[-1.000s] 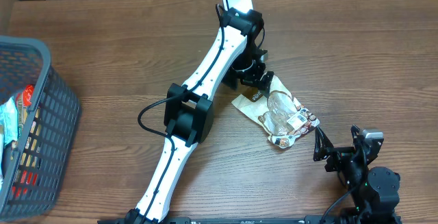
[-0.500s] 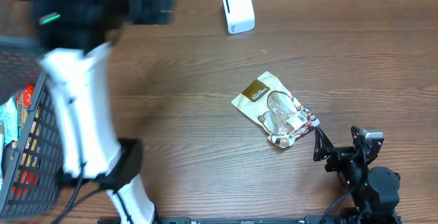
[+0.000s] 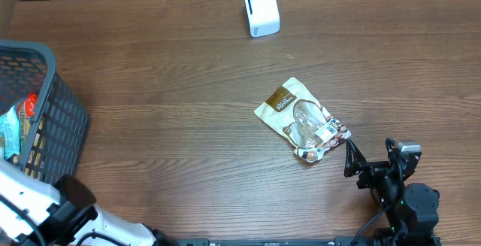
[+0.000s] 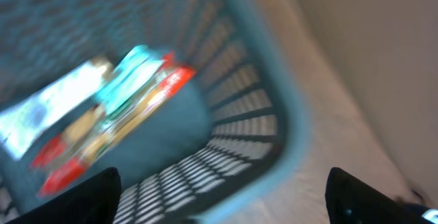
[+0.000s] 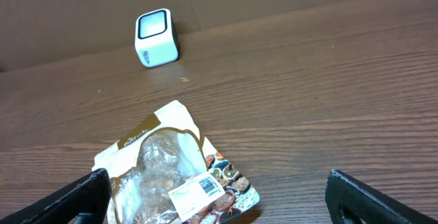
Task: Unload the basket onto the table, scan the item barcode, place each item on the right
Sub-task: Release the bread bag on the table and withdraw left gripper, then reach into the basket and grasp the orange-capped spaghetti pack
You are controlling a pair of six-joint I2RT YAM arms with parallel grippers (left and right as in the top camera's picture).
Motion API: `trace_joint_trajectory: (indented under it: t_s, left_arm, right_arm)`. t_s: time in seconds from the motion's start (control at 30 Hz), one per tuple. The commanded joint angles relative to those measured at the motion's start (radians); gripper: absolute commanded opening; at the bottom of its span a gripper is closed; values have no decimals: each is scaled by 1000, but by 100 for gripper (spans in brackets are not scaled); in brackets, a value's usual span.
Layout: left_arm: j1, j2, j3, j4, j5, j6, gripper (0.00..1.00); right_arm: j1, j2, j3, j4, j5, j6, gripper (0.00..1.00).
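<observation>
Lying flat on the desk (image 3: pixel 188 88), well apart from the scanner (image 3: pixel 261 10), the snack pouch (image 3: pixel 303 121) is gripped by nothing, its barcode label (image 5: pixel 202 188) turned upward. The right gripper (image 3: pixel 370 162) and the left gripper (image 4: pixel 219 200) are seen spread and empty, the left over the basket (image 4: pixel 274 114), far from the scanner. Pickup and presentation are judged outstanding.

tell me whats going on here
Nothing is being held right now. The snack bag lies on the table with its barcode label up, apart from the white scanner at the far edge. The left tool is open above the basket of packets; the right tool is open near the bag, not touching it.
</observation>
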Motion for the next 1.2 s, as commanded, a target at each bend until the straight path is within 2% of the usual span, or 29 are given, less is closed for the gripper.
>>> trace_joint_trajectory:
  t_s: [0.0, 0.17, 0.27, 0.43, 0.6, 0.67, 0.83, 1.17]
  left_arm:
    - [102, -10, -156, -5, 26, 26, 86]
    - [121, -10, -377, 52, -6, 80, 86]
    - [119, -10, -522, 140, -13, 83, 92]
    - [119, -10, -729, 266, -39, 106, 94]
    - [120, -7, -824, 355, -154, 110, 94]
    - [119, -4, -857, 427, -150, 158, 100]
    - [113, -3, -892, 583, -154, 276, 100]
    - [113, 81, -909, 612, -154, 428, 100]
  right_arm:
    - [3, -8, -1, -16, 6, -1, 100]
    - [3, -8, -1, -16, 6, -1, 100]
    - [3, -8, -1, -16, 6, -1, 100]
    - [3, -8, -1, -16, 6, -1, 100]
    - [3, -8, -1, -16, 6, -1, 100]
    - [3, -8, -1, -16, 6, -1, 100]
    - [3, -8, -1, -16, 6, -1, 100]
    - [3, -8, -1, -16, 6, -1, 100]
